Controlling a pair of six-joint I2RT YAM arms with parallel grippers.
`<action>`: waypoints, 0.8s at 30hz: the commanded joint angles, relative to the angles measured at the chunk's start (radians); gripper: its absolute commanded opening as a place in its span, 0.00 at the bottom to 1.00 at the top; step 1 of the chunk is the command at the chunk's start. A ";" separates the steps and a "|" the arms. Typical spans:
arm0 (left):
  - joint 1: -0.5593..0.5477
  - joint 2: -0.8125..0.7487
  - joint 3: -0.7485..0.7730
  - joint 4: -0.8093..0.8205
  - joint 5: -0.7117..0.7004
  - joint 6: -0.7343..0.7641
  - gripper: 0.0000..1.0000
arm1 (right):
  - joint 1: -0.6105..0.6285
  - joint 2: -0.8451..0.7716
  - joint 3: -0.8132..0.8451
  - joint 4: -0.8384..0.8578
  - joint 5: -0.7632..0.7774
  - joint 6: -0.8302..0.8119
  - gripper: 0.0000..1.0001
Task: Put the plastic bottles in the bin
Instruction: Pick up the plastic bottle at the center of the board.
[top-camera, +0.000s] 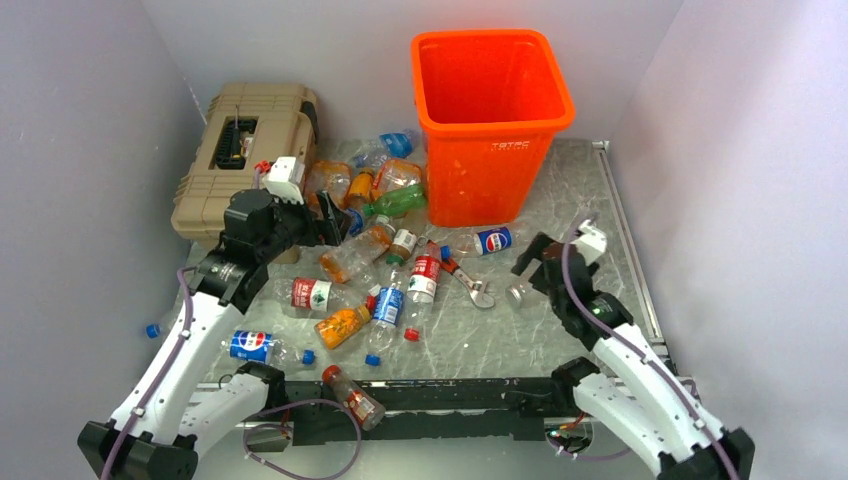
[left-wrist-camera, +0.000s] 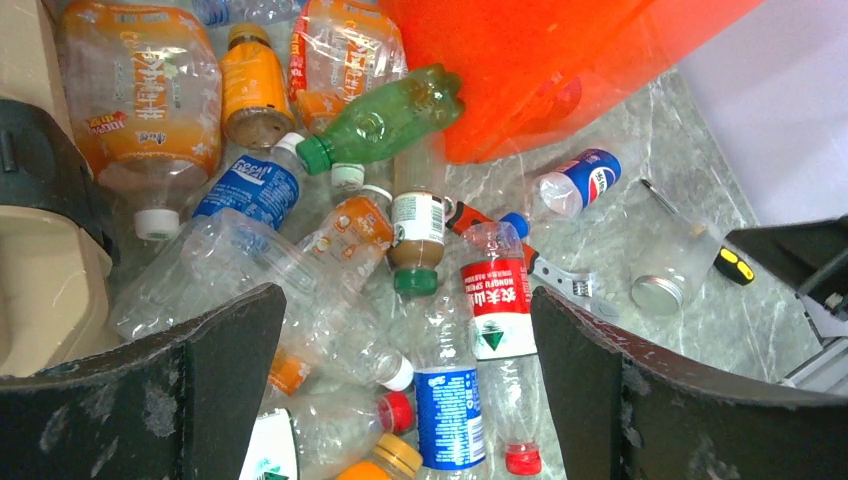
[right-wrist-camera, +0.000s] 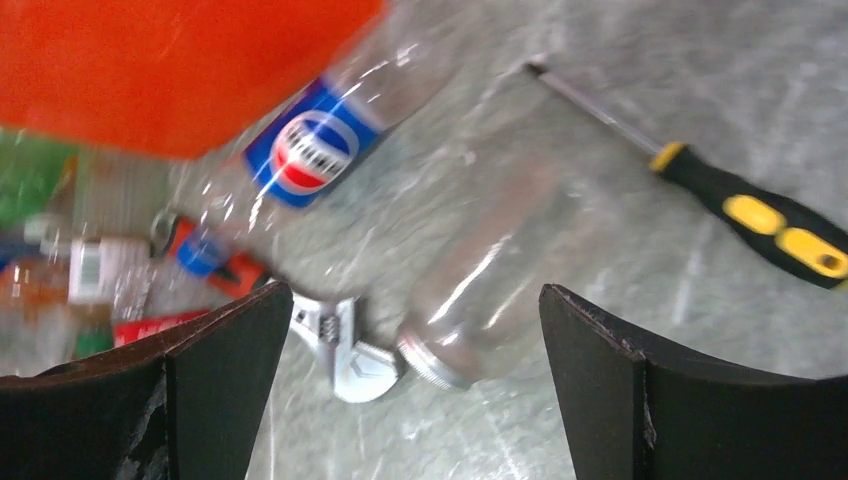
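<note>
R gripper (right-wrist-camera: 412, 300) hangs wide open, nothing in it. Right under the gap lies a clear silver-capped bottle (right-wrist-camera: 480, 285), cap end nearest. Likely the pick: drop straight down, centre the body btw the pads, close across the barrel rather than the cap, and keep the finger on that side off the wrench (right-wrist-camera: 340, 350), which lies just beside the cap. Screwdriver (right-wrist-camera: 750, 205) sits apart on the gripper's other side. Further ahead, a Pepsi bottle (right-wrist-camera: 320, 140) lies close to the bin (right-wrist-camera: 150, 70) wall. L gripper (left-wrist-camera: 408, 295) is also spread wide and empty over the heap, w/ a red-label bottle (left-wrist-camera: 497, 300) under its gap and a green bottle (left-wrist-camera: 385, 120) beyond, up by the bin. Bin stands upright, no bottle visible inside from the top view; almost every bottle seen is on the table (top-camera: 560, 330). Toolbox (top-camera: 240, 150) beside the L arm: lid shut, contents partly visible.
</note>
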 joint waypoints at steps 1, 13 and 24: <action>-0.004 -0.038 0.018 0.009 0.021 0.017 0.99 | -0.186 -0.055 -0.011 -0.054 -0.111 0.041 1.00; -0.011 -0.074 0.006 0.016 -0.026 -0.002 0.99 | -0.292 -0.003 -0.098 -0.029 -0.160 0.195 1.00; -0.017 -0.070 0.012 -0.003 -0.083 -0.019 0.99 | -0.331 0.147 -0.166 0.136 -0.155 0.272 1.00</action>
